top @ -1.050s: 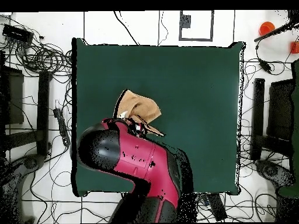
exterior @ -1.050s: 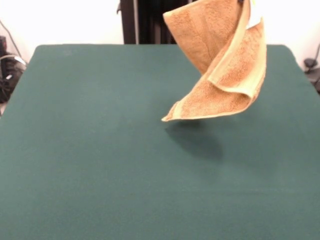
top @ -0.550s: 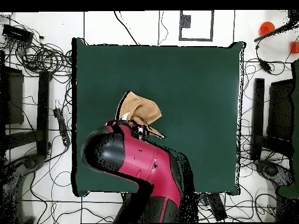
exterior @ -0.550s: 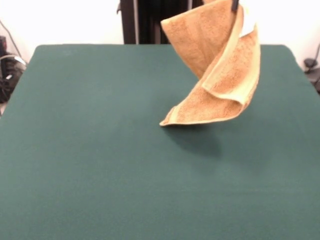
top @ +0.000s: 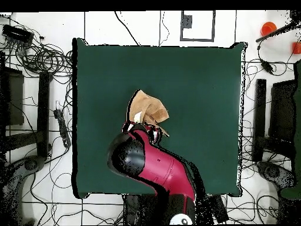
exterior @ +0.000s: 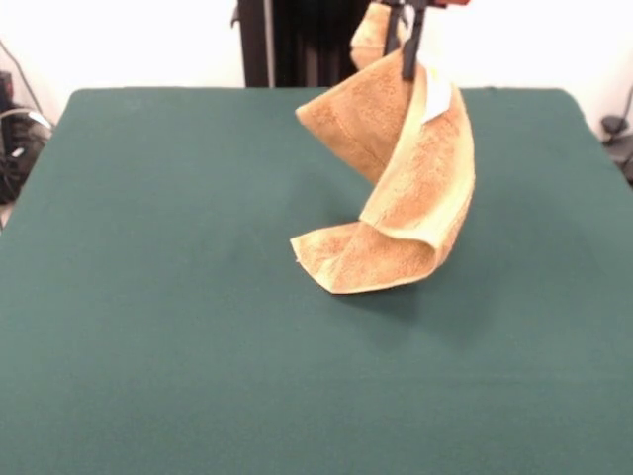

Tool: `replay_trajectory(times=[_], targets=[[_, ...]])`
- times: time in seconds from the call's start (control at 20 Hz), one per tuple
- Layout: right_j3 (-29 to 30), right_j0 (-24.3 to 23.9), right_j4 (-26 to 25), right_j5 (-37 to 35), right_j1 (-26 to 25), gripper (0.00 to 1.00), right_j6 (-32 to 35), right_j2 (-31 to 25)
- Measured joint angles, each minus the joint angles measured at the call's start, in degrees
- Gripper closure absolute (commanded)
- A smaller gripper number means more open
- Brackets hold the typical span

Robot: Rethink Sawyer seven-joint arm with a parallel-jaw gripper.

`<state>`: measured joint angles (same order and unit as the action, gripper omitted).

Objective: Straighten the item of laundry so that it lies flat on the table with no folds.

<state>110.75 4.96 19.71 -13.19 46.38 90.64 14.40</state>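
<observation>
Compared with a second ago, the towel (exterior: pixel 401 188) is hanging lower and farther toward the left of the front view, and its bottom fold is now touching the table (exterior: pixel 148 297) rather than floating above its shadow. From above, the red arm (top: pixel 159 170) is sitting farther toward the middle of the table than it was.

At the top edge of the front view the gripper (exterior: pixel 407 40) is pinching the towel's upper edge, its dark fingers (exterior: pixel 408 45) clenched on the cloth just beside the small white label (exterior: pixel 436 96). Down from that pinch the towel is hanging in a twisted drape, its long axis running steeply from the gripper to the table and leaning toward the lower left of the front view. One corner is sticking out to the left at mid-height, and the bottom is curling into a rounded fold that points left along the felt.

In the overhead view the towel (top: pixel 148 110) is showing just beyond the arm's head, left of the table's centre and well clear of every edge.
</observation>
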Motion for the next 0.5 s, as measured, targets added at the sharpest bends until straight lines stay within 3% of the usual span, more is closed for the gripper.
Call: replay_trajectory(times=[0.5], targets=[[2.9,-3.0,0.0,4.6,0.0,1.00,0.0,-4.5]])
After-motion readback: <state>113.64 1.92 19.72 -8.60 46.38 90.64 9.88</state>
